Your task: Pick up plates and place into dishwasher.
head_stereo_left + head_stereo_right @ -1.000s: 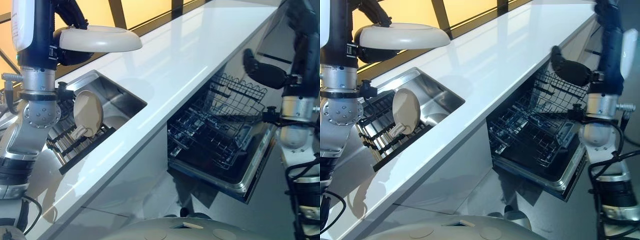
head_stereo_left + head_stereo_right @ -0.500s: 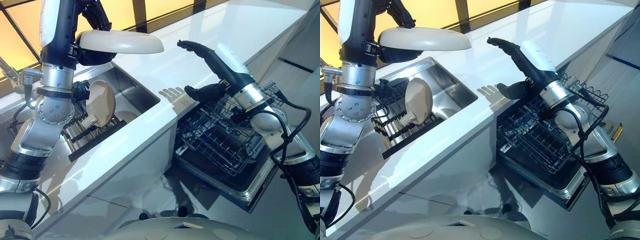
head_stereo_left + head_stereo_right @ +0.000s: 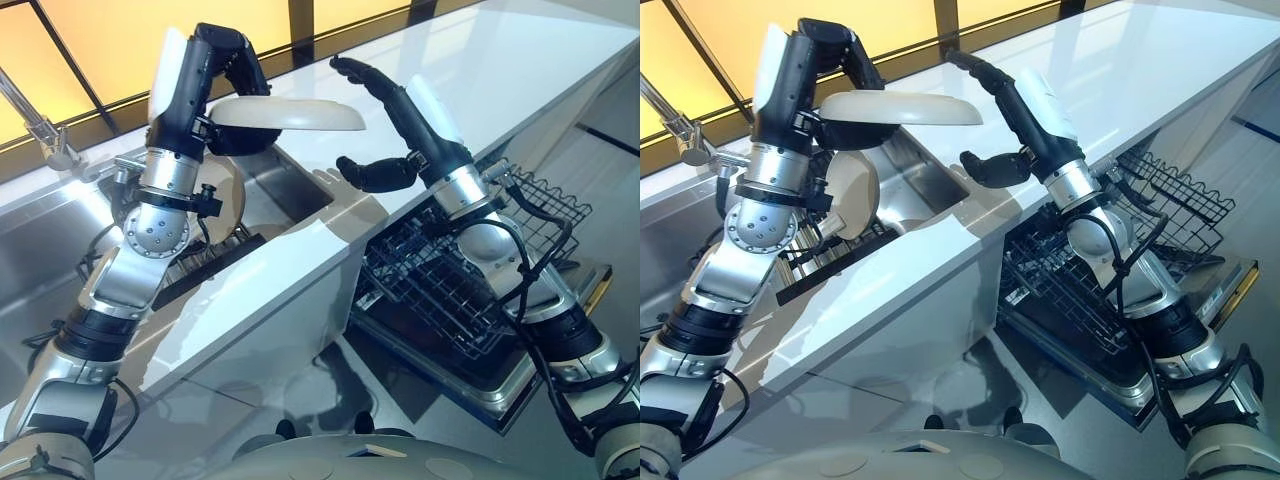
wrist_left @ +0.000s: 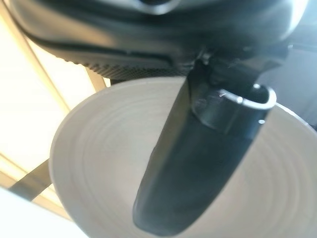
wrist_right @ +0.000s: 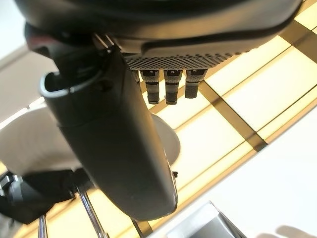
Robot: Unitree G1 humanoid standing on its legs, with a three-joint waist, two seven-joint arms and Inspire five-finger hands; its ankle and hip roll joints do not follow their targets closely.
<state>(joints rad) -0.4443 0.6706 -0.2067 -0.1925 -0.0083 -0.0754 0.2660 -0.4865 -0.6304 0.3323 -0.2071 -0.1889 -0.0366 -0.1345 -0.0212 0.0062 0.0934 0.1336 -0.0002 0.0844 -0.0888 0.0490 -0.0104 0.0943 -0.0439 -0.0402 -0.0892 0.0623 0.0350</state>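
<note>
Two plates counted. One cream plate (image 3: 288,113) held flat and level above the sink (image 3: 290,185), gripped at its left rim by the left hand (image 3: 232,95), fingers curled round the edge. In the left wrist view the thumb (image 4: 198,163) lies across the plate's face, which shows faint concentric rings, pale, glossy, round, shallow.

Second plate (image 3: 852,195), same cream colour, stands on edge in the dark rack (image 3: 835,262) inside the sink, partly hidden behind the left arm.

Right hand (image 3: 400,130) is just beside the held plate's right rim, fingers straight and spread, thumb jutting out below them; apart from the plate, not touching as far as can be told. It hovers over the white desk (image 3: 470,70).

One dishwasher, open below the desk, its wire basket (image 3: 460,280) pulled out over the lowered door (image 3: 540,370). One tap (image 3: 40,130) at far left.
</note>
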